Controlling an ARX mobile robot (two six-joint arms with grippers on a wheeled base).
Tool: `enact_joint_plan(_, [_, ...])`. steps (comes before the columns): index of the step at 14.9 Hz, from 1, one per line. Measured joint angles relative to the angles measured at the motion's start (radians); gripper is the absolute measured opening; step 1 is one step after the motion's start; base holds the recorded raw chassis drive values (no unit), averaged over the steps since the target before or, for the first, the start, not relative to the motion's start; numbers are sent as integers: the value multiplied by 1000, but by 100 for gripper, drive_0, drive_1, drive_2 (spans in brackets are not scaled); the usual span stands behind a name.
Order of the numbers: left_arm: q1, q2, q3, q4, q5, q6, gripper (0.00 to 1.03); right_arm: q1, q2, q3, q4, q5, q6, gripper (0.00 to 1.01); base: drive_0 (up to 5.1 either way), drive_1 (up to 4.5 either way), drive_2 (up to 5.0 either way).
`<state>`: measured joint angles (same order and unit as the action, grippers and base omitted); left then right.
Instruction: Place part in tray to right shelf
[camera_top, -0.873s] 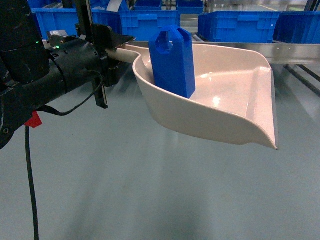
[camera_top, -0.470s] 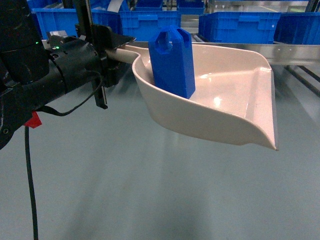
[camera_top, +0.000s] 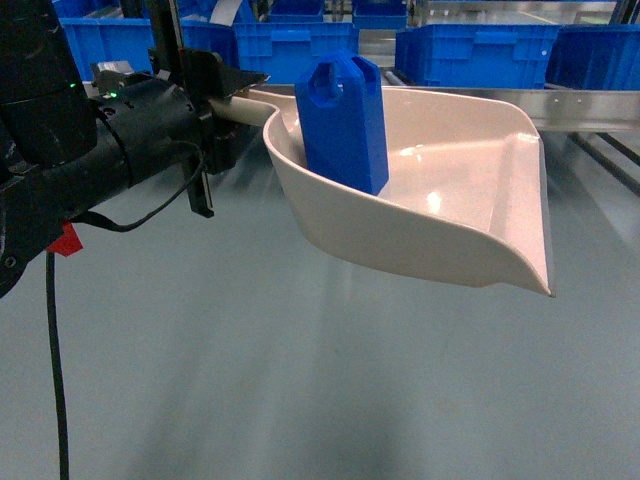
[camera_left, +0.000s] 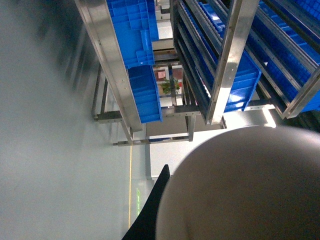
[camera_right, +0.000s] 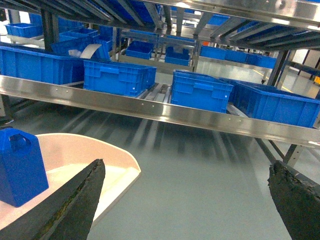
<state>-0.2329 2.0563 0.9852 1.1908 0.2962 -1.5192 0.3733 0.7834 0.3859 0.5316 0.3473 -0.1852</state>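
A pale grey-green floor fills the lower head view, smeared with streaks, and a stainless-steel right shelf with a shiny front rail runs across the back, carrying blue ribbed crates. The left gripper is closed on the handle of the tray, its black fingers clamped above and below the beige stem where it leaves the scoop; the exact contact is partly hidden by the gripper body. The tray hangs in the air above the floor, open lip to the right, tipped slightly down toward that lip. The part stands upright inside the tray at the handle end, resting against the rear wall. The left arm comes in from the left edge, roughly level, its upper portion cut off by the frame, with a black cable looping beneath it. In the left wrist view only the tray's rounded underside and one dark fingertip show, against tilted racking. The right gripper is spread wide with nothing between its two dark fingers, pointing toward the shelf rail; the tray and the part sit at the lower left, cut off by the frame edge. The right arm itself is out of sight.
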Motion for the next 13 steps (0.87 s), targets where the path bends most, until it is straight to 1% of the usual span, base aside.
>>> enact_joint_plan(5, [-2, 0, 0, 0, 1, 0, 12, 0, 0, 0, 1, 0, 0, 98, -167, -167, -167])
enact_joint_plan(6, [-10, 0, 0, -3, 5, 0, 12, 0, 0, 0, 1, 1, 0, 98, -167, -167, -167])
enact_joint_plan(11, [-3, 0, 0, -2, 0, 0, 12, 0, 0, 0, 1, 2, 0, 98, -167, -167, -167])
enact_joint_plan(13, [-3, 0, 0, 4, 1, 0, 12, 0, 0, 0, 2, 2, 0, 98, -7, 389, -402])
